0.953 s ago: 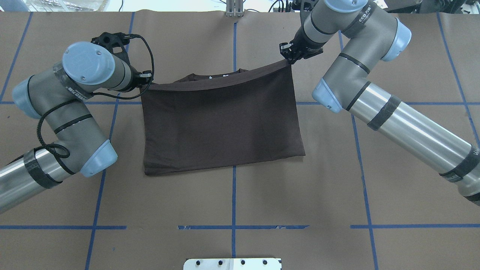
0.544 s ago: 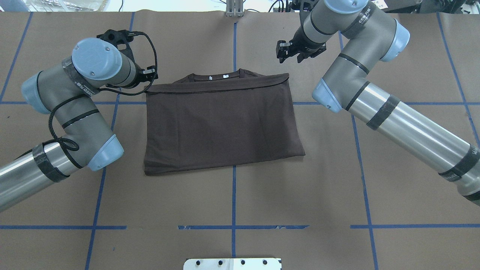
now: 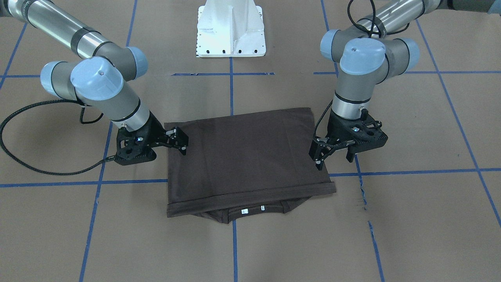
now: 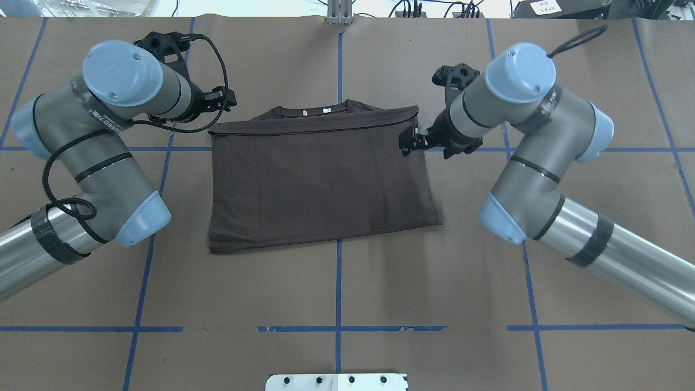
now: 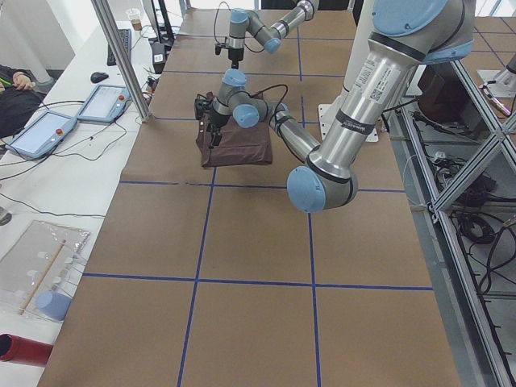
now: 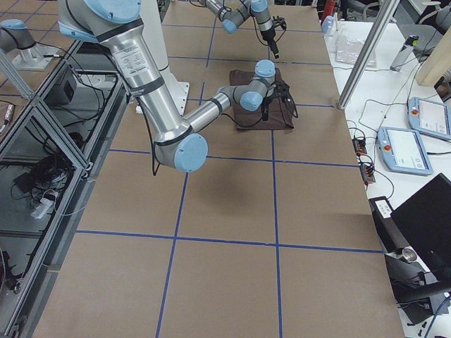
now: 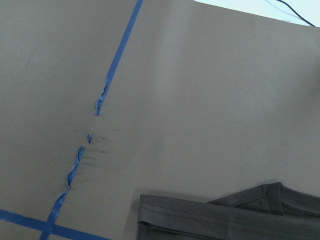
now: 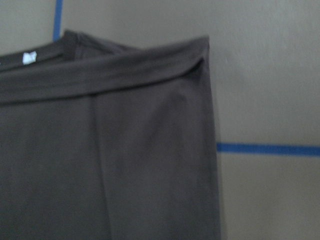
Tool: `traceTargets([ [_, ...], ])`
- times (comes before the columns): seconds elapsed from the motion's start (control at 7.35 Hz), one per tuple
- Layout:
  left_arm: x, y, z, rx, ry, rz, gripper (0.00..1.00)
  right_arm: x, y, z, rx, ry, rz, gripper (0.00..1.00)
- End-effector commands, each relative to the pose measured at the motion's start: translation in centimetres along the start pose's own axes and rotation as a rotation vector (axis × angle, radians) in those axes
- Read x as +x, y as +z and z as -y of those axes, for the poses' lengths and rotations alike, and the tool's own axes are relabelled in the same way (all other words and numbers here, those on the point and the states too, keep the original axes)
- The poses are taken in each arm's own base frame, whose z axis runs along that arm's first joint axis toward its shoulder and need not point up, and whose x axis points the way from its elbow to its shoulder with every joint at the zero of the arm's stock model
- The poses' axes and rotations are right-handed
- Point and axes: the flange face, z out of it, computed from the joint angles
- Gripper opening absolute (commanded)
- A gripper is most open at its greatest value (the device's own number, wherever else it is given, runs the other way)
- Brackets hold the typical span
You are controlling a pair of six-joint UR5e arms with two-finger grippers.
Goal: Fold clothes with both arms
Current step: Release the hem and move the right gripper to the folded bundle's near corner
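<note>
The right gripper [image 4: 411, 142] has swung in from beyond the far right corner of the T-shirt [image 4: 320, 184] and now hangs over the shirt's right edge, just below the folded hem. The left gripper [image 4: 223, 99] has barely shifted and stays just off the shirt's far left corner. Both stand with jaws parted, gripping nothing. The one dark brown T-shirt, soft and matte, lies flat as a folded rectangle, its hem band laid across towards the ribbed round collar [image 4: 312, 111], where two small white labels [image 4: 326, 111] show. Two arms of silver tube, with grey joints and light blue caps, flank the shirt, one on each side. Under the shirt is brown paper [image 4: 434, 282] crossed by blue tape lines [image 4: 337, 282]; the tape is torn [image 7: 80, 160] near the shirt's far left corner. One white metal pedestal [image 3: 231, 29] stands on the robot's side of the shirt.
</note>
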Motion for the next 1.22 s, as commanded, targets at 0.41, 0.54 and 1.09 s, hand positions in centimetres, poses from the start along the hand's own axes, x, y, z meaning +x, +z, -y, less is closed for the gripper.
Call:
traceTargets([
  [0.41,-0.7,-2.6,-0.6,0.003,0.001,-0.035,1.0,2.0,4.6,-8.2,-0.081,0.001,-0.058,0.69],
  [0.54,-0.7,-2.7,-0.6,0.002,0.002,-0.037,1.0,1.8,4.5,-8.2,-0.081,-0.002,-0.055,0.24],
  [1.09,-0.8,-2.6,-0.7,0.002,0.001,-0.036,1.0,1.8,3.8,-8.3,-0.086,-0.007,-0.042,0.0],
])
